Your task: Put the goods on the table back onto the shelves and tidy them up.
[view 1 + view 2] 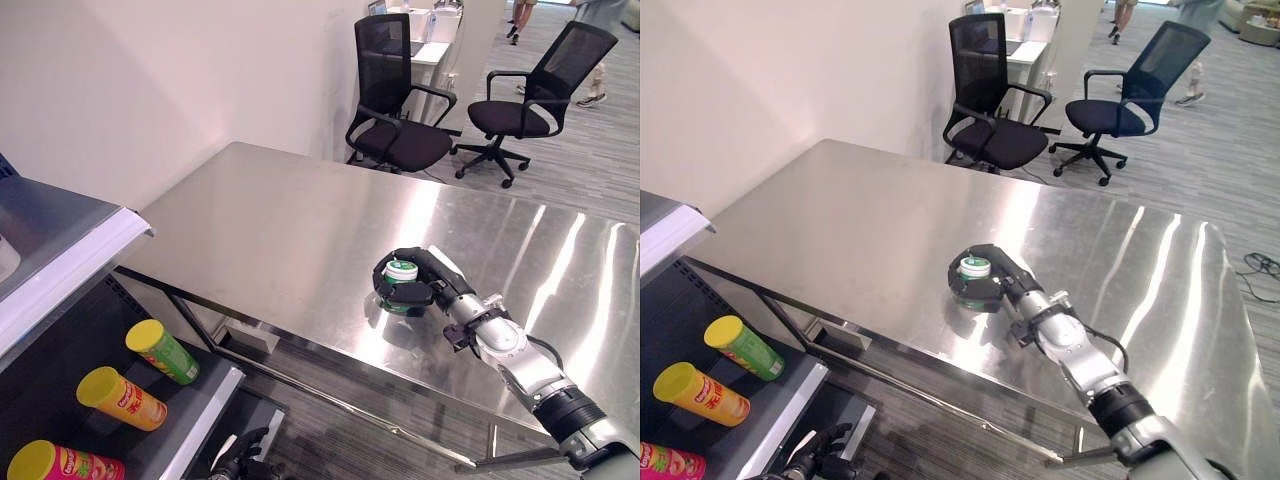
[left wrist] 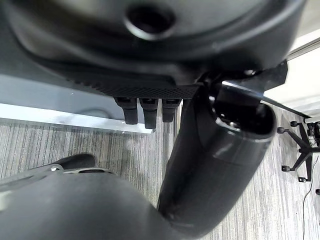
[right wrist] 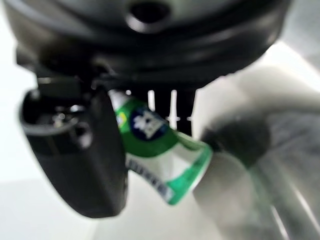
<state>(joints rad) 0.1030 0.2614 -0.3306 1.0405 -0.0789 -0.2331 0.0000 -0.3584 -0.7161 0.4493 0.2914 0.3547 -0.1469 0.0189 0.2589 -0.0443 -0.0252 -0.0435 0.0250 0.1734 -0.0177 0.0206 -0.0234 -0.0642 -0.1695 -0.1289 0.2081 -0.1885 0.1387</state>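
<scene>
A small green jar with a white lid [image 1: 402, 272] is held just above the steel table [image 1: 280, 220] near its front edge. My right hand [image 1: 445, 280] reaches in from the lower right, its fingers and thumb curled round the jar. In the right wrist view the jar [image 3: 150, 135] sits between the thumb and the fingers, with its green and white label showing. My left hand [image 1: 245, 458] hangs low beside the shelf, below table height, fingers relaxed and holding nothing.
A shelf unit [image 1: 60, 260] stands at the left. On its lower board stand three yellow-lidded tubes: green [image 1: 165, 350], orange [image 1: 122, 398] and red [image 1: 65, 463]. Two black office chairs [image 1: 395, 90] [image 1: 535, 90] stand behind the table. A person's legs [image 1: 600, 60] are at the far right.
</scene>
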